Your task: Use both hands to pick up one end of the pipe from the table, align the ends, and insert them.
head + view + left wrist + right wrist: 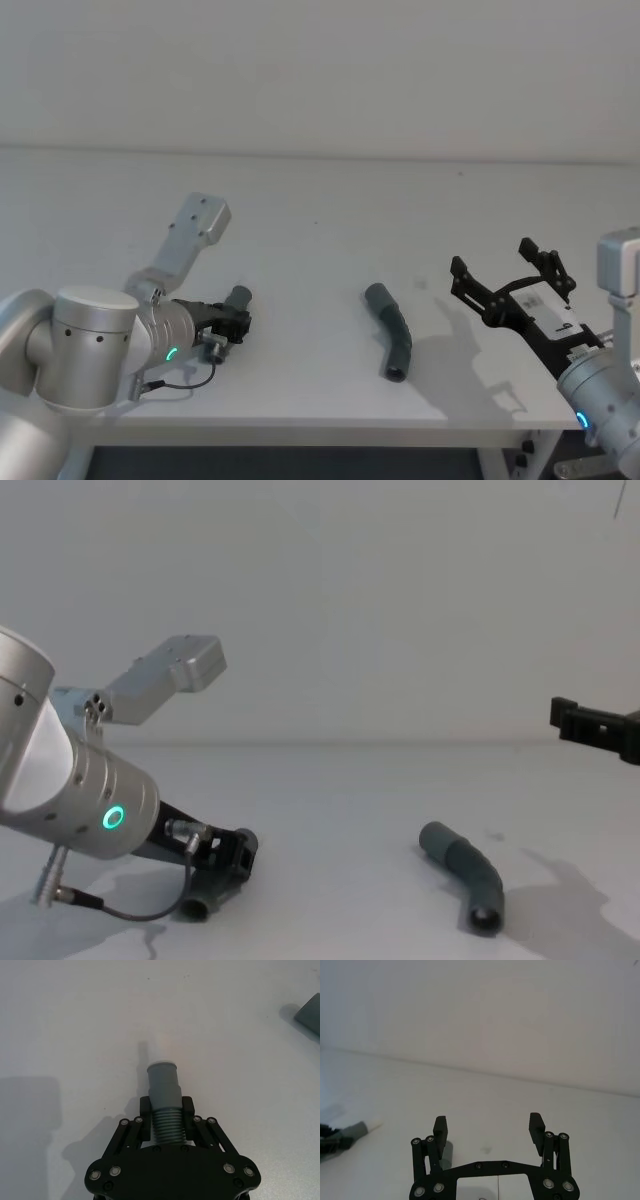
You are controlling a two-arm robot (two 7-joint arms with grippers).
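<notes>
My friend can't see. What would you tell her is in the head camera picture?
The left gripper holds the stubby grey pipe piece at the left of the pale table. The longer elbow piece lies loose on the table in the middle, and the right gripper hangs open to its right.

Both the left claw [166, 1107] and the right claw [489, 1129] are black. The stubby piece [164, 1091] is dark grey with ribbed corrugations and a grey tip [161, 1064]. The longer piece [392, 338] is dark grey. The counter [300, 220] is pale grey-white. The silver left arm [60, 775] has a green ring light [113, 818].
</notes>
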